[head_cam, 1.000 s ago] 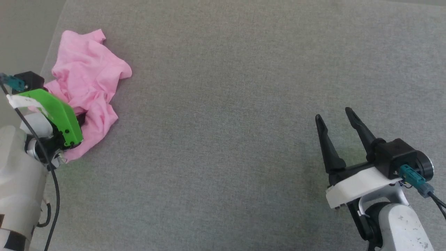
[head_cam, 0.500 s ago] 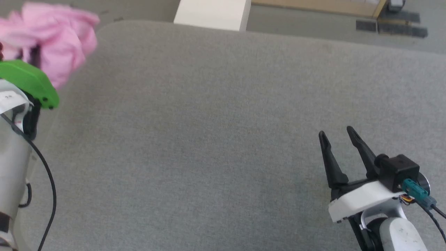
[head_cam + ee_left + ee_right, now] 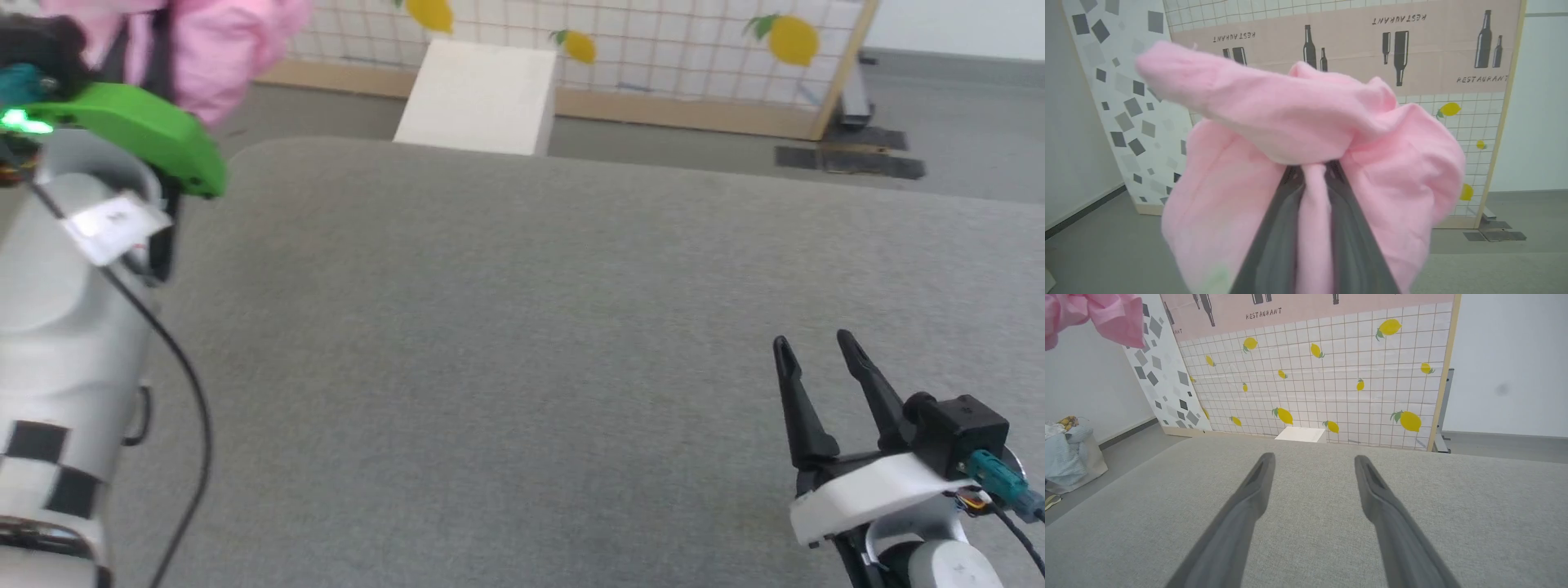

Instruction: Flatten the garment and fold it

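Observation:
The pink garment (image 3: 220,49) hangs bunched in the air at the top left of the head view, well above the grey table (image 3: 522,343). In the left wrist view my left gripper (image 3: 1314,169) is shut on a fold of the garment (image 3: 1392,163), which drapes around both dark fingers (image 3: 1274,237). A corner of the garment (image 3: 1110,314) shows at the top left of the right wrist view. My right gripper (image 3: 812,343) stands open at the lower right, well above the bare table, with nothing between its fingers (image 3: 1249,494).
Beyond the table's far edge stand a white box (image 3: 482,98) on the floor and a lemon-patterned partition (image 3: 1323,371). A pile of laundry (image 3: 1065,453) sits on the floor to the left in the right wrist view.
My left gripper has lifted the garment off the table's left side high into the air. The head camera has tilted upward, bringing the far floor and partition into view. The right gripper stayed open.

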Robot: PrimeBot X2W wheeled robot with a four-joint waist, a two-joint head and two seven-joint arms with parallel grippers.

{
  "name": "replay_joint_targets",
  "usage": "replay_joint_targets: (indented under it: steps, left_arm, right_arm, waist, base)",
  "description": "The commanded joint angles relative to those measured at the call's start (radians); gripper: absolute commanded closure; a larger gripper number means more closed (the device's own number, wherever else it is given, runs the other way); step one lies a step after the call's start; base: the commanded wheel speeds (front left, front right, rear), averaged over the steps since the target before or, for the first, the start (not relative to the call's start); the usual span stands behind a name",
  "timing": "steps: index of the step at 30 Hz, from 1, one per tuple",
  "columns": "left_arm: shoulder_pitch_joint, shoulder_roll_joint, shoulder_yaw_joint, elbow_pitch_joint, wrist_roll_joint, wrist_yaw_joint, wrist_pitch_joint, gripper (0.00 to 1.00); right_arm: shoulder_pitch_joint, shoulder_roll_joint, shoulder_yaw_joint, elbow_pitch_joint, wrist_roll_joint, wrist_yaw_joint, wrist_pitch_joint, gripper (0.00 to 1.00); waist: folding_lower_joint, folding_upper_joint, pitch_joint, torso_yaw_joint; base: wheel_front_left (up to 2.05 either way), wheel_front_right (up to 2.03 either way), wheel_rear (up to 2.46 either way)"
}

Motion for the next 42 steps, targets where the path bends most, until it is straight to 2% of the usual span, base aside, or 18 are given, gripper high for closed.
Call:
replay_joint_targets:
  steps: [1,10,16,22,27,28,29,30,36,42]
  left_arm:
    - [0.024,-0.030,-0.009,-0.018,0.008,0.000,-0.007,1.00]
    - [0.132,-0.164,-0.070,-0.088,0.003,-0.018,-0.009,1.00]
    - [0.242,-0.247,-0.142,-0.096,-0.007,-0.035,0.005,1.00]
    - [0.409,-0.305,-0.233,-0.075,-0.009,-0.045,0.040,1.00]
    - [0.513,-0.328,-0.302,-0.061,-0.005,-0.052,0.075,1.00]
    - [0.525,-0.330,-0.315,-0.064,0.001,-0.053,0.076,0.66]
    - [0.532,-0.331,-0.324,-0.068,0.007,-0.052,0.074,0.15]
    - [0.537,-0.331,-0.332,-0.077,0.017,-0.048,0.065,0.00]
    - [0.542,-0.316,-0.327,-0.205,0.068,-0.015,0.004,0.00]
    - [0.583,-0.288,-0.230,-0.410,0.097,0.049,-0.008,0.00]
  right_arm:
    - [0.018,0.000,-0.009,-0.005,0.003,-0.002,-0.002,0.00]
    - [0.032,0.000,-0.056,-0.034,-0.008,-0.002,0.018,0.00]
    - [0.041,0.000,-0.101,-0.049,-0.005,-0.002,0.020,0.00]
    - [0.036,0.000,-0.104,-0.041,0.018,-0.002,0.004,0.00]
    - [0.028,0.000,-0.098,-0.028,0.025,-0.002,-0.006,0.00]
    - [0.026,0.000,-0.098,-0.026,0.025,-0.002,-0.008,0.00]
    - [0.024,0.000,-0.096,-0.023,0.024,-0.002,-0.008,0.00]
    - [0.022,0.000,-0.095,-0.021,0.023,-0.002,-0.010,0.00]
    - [0.027,0.000,-0.098,-0.016,0.015,-0.002,-0.005,0.00]
    - [0.047,0.000,-0.102,-0.021,0.009,-0.002,0.009,0.00]
  waist:
    - [0.0001,0.0069,-0.028,-0.068]
    - [0.0001,0.0069,-0.003,-0.247]
    - [0.0001,0.0069,0.042,-0.326]
    - [0.0001,0.0069,0.084,-0.354]
    - [0.0001,0.0069,0.094,-0.338]
    - [0.0001,0.0069,0.092,-0.330]
    - [0.0001,0.0069,0.090,-0.324]
    - [0.0001,0.0069,0.086,-0.315]
    - [0.0001,0.0069,0.038,-0.260]
    - [0.0001,0.0069,-0.017,-0.214]
  base:
    - [0.00,0.00,0.00]
    - [0.00,0.00,0.00]
    - [0.00,0.00,0.00]
    - [0.00,0.00,0.00]
    - [0.00,0.00,0.00]
    - [0.00,0.00,0.00]
    - [0.00,0.00,0.00]
    - [0.00,0.00,0.00]
    - [0.00,0.00,0.00]
    - [0.00,0.00,0.00]
